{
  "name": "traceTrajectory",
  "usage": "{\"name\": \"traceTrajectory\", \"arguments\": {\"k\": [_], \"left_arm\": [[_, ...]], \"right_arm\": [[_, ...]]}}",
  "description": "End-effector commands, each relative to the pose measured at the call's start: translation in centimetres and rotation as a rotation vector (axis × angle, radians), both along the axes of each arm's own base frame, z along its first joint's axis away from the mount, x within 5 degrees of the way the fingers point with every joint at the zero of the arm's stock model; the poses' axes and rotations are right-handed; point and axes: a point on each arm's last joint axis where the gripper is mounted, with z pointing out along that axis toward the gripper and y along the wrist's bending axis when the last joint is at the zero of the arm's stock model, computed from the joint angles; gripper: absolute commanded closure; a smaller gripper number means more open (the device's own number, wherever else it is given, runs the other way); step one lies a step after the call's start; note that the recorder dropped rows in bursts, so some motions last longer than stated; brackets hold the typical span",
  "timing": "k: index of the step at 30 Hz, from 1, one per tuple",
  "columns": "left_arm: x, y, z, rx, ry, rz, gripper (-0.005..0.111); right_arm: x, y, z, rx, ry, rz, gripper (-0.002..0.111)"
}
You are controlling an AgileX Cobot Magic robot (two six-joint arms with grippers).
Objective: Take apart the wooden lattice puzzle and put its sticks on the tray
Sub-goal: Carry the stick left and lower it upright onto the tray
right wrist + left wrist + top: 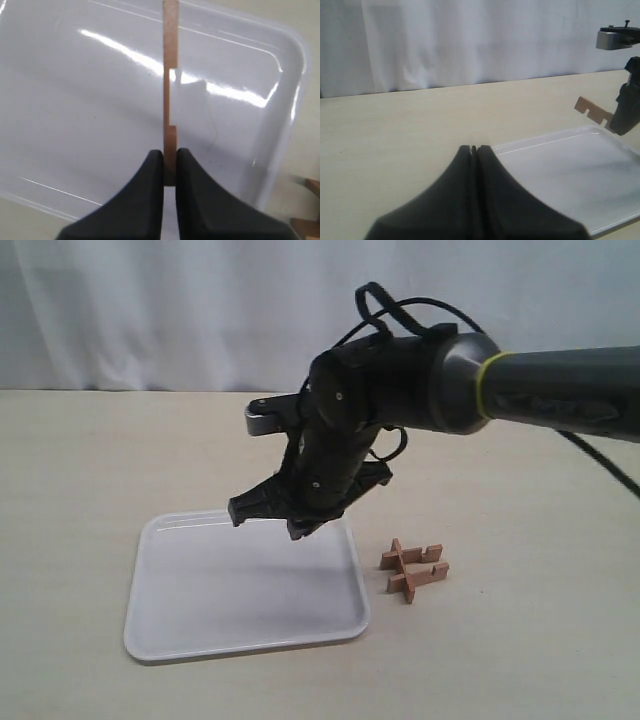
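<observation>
Right gripper (170,156) clamps one stick (170,75) by its end: thin, pale reddish-brown bar with square notch, held above white tray (240,645). Wooden lattice puzzle (413,570), crossed notched bars, rests on table just right of tray. Left gripper (474,148) closed, empty.

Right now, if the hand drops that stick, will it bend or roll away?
Probably stiff: the stick juts straight from the right hand without sagging. Its flat, notched sides likely stop rolling on the tray.
</observation>
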Motion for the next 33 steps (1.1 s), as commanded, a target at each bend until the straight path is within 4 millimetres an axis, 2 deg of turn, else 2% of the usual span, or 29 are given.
{"name": "traceTrajectory", "arguments": {"k": [1, 11, 24, 33], "left_arm": [[0.0, 0.0, 0.0, -0.005, -0.009, 0.0, 0.107], [0.0, 0.0, 0.0, -0.005, -0.009, 0.0, 0.107], [0.0, 0.0, 0.0, -0.005, -0.009, 0.0, 0.107], [0.0, 0.0, 0.0, -0.005, -0.009, 0.0, 0.107]], "right_arm": [[0.6, 1.2, -0.8, -0.051, 0.042, 0.032, 0.104], [1.4, 1.8, -3.3, -0.07, 0.061, 0.035, 0.104], [1.5, 1.9, -3.5, -0.062, 0.05, 0.037, 0.104], [1.4, 1.3, -4.6, -0.106, 0.036, 0.057, 0.104]]}}
